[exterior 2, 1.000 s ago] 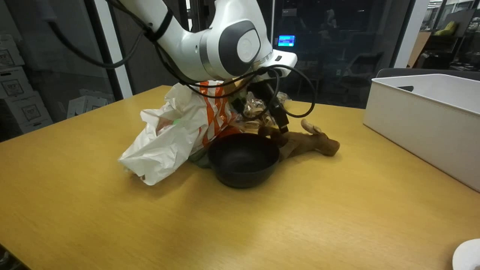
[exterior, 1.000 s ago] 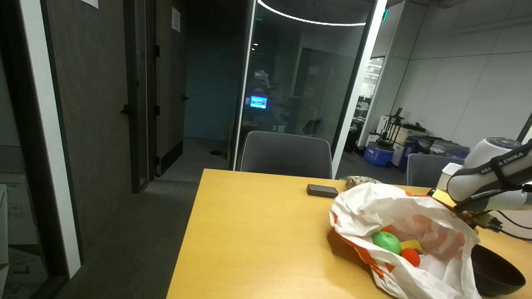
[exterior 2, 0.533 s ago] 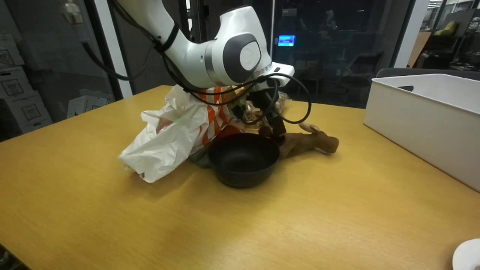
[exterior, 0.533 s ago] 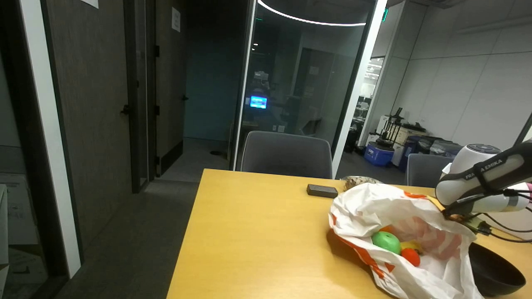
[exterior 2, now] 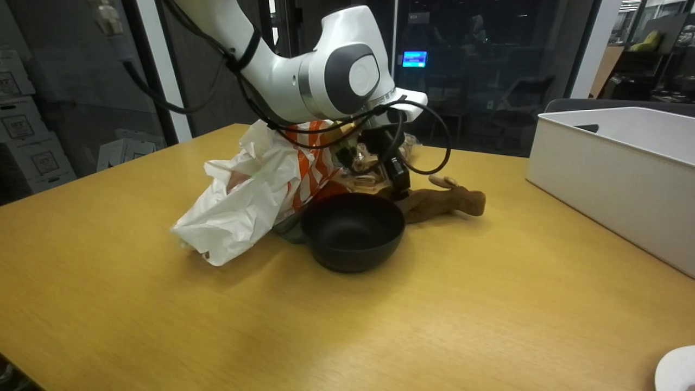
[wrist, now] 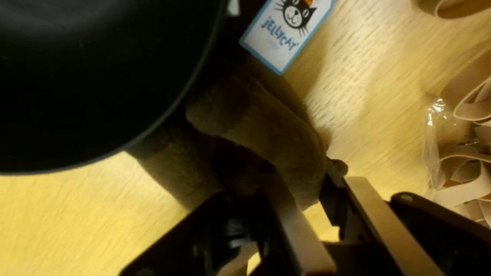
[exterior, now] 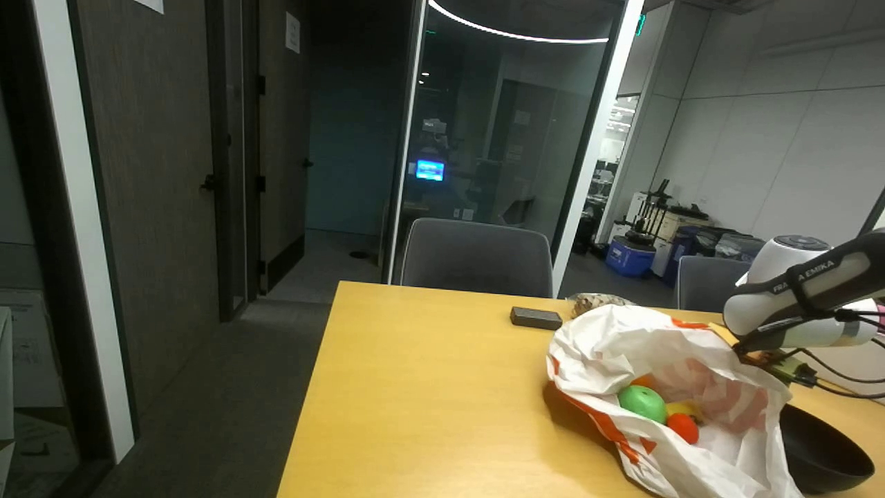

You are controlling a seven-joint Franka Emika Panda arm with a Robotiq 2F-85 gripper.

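Partly within the gripper [wrist: 305, 178], brown plush [wrist: 264, 126].

In the wrist view, cannot follow the brown plush toy [wrist: 268, 130] behind the black bowl [wrist: 84, 92], nor see the whole Jellycat tag [wrist: 282, 40], cropped at top; in an exterior view, cannot identify the white object [exterior 2: 677, 372] cut off at lower right

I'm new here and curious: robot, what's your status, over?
Gripper closed on brown plush toy. Toy lying on the table. Black bowl close beside it, possibly in the way.
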